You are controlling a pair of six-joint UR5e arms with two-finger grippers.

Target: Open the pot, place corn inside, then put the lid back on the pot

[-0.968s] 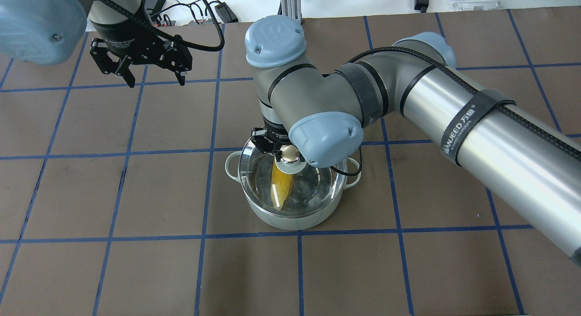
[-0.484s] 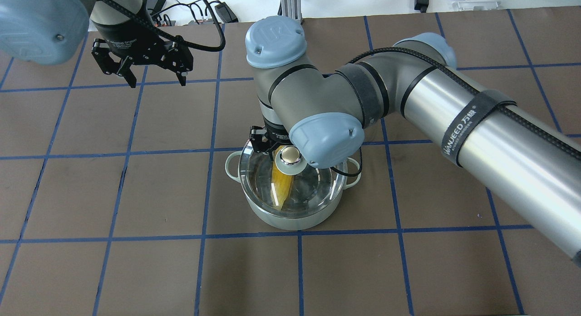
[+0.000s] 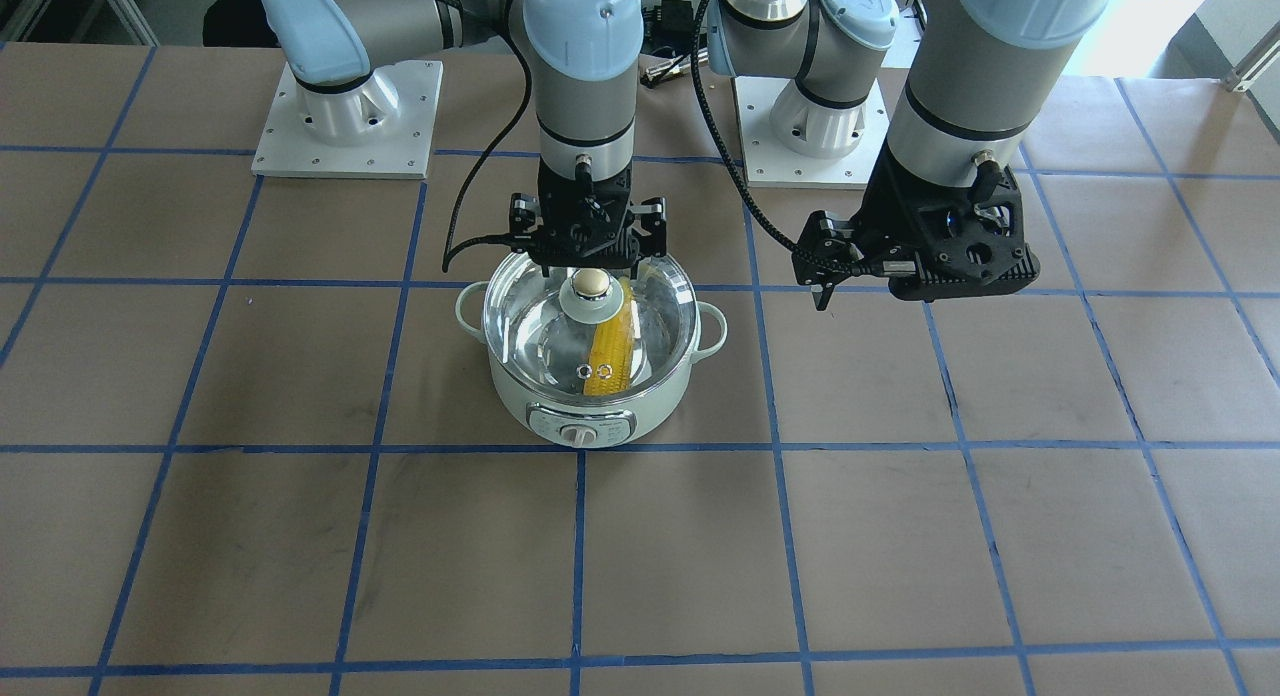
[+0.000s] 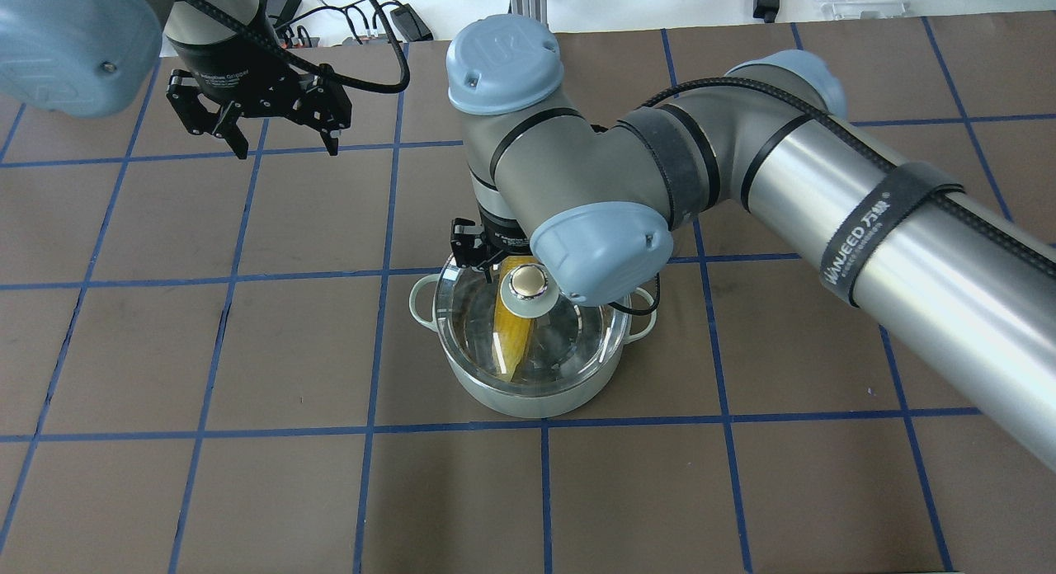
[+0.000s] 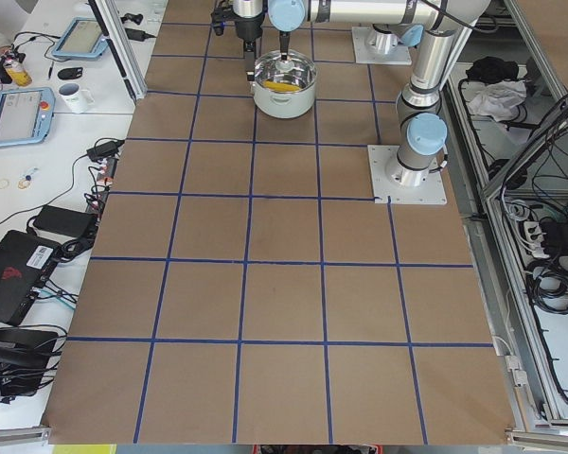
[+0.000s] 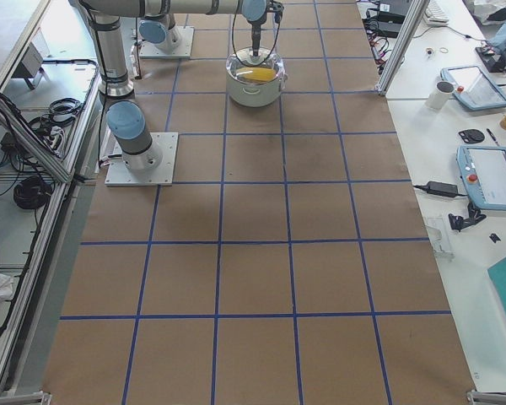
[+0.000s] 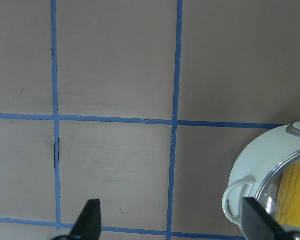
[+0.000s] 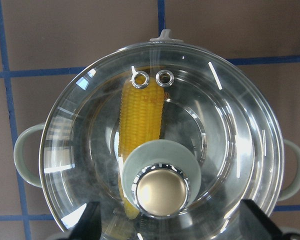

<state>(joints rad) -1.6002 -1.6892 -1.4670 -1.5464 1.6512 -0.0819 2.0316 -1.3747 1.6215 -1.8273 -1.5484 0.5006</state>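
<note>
The mint-green pot (image 3: 580,416) stands mid-table, also in the overhead view (image 4: 528,397). The glass lid (image 3: 540,326) sits on it, its metallic knob (image 4: 528,284) up. The yellow corn (image 3: 610,351) lies inside, seen through the glass (image 8: 142,115). My right gripper (image 3: 590,266) hangs open just above the knob, touching nothing; its fingertips (image 8: 92,215) straddle the knob from above. My left gripper (image 4: 285,141) is open and empty, well off to the pot's left; the pot's edge (image 7: 260,170) shows at the right of its wrist view.
The table is brown paper with a blue tape grid. The two arm base plates (image 3: 345,121) (image 3: 810,126) sit on the robot's side. The right arm's forearm (image 4: 907,252) spans the space above the table's right half. White benches with tablets (image 6: 489,173) flank the far side.
My right gripper has risen a little off the lid's knob, jaws open; the lid stays on the pot. My left gripper has barely moved.
</note>
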